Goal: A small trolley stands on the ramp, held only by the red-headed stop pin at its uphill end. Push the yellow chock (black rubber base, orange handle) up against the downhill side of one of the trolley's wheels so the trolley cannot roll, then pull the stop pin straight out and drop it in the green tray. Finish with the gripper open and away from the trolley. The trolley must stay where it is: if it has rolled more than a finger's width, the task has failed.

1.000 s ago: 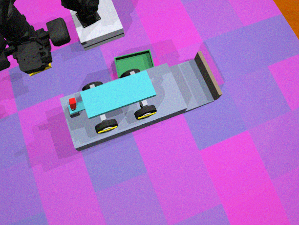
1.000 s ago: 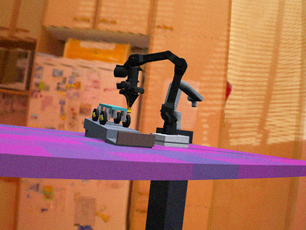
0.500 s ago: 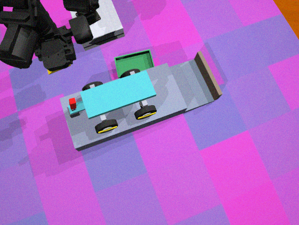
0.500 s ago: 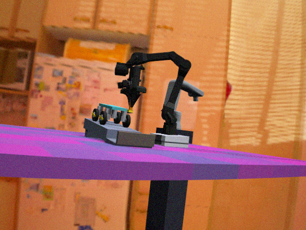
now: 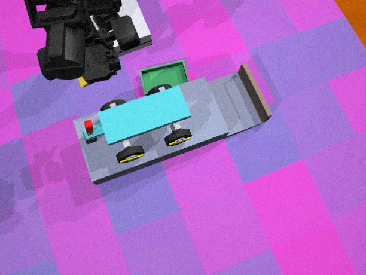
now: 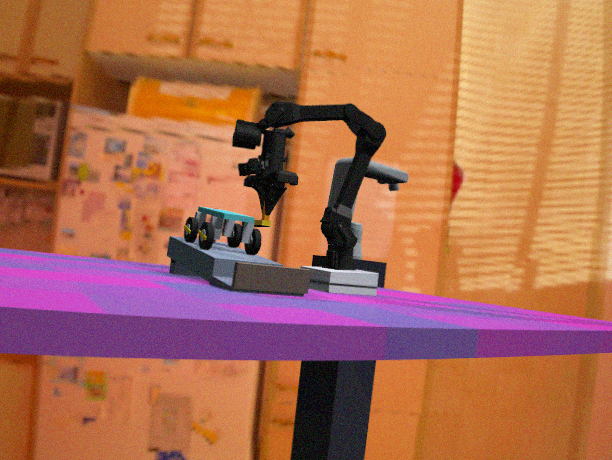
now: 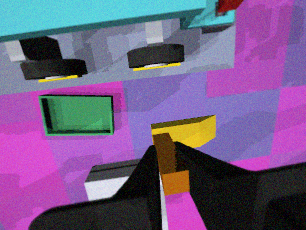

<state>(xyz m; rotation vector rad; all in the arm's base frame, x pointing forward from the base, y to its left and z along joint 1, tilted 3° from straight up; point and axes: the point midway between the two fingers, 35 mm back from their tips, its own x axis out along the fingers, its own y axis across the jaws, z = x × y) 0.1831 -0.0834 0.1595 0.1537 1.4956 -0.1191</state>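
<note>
My gripper (image 6: 266,212) (image 7: 164,148) is shut on the orange handle of the yellow chock (image 5: 83,82) (image 6: 262,223) (image 7: 194,132). The chock hangs in the air beside the ramp (image 5: 206,101) (image 6: 195,257) (image 7: 107,47), on the arm's side; its black rubber base cannot be made out. The blue trolley (image 5: 143,115) (image 6: 225,215) (image 7: 100,17) stands on the ramp on its black wheels. The red-headed stop pin (image 5: 88,127) (image 7: 229,5) stands at its uphill end. The green tray (image 5: 167,78) (image 7: 80,116) lies beside the ramp and shows no pin inside.
A brown end board (image 5: 254,91) (image 6: 271,279) stands across the ramp's low end. The arm's white base block (image 5: 140,22) (image 6: 345,280) (image 7: 105,190) is near the tray. The gripper's body hides its fingertips in the top view.
</note>
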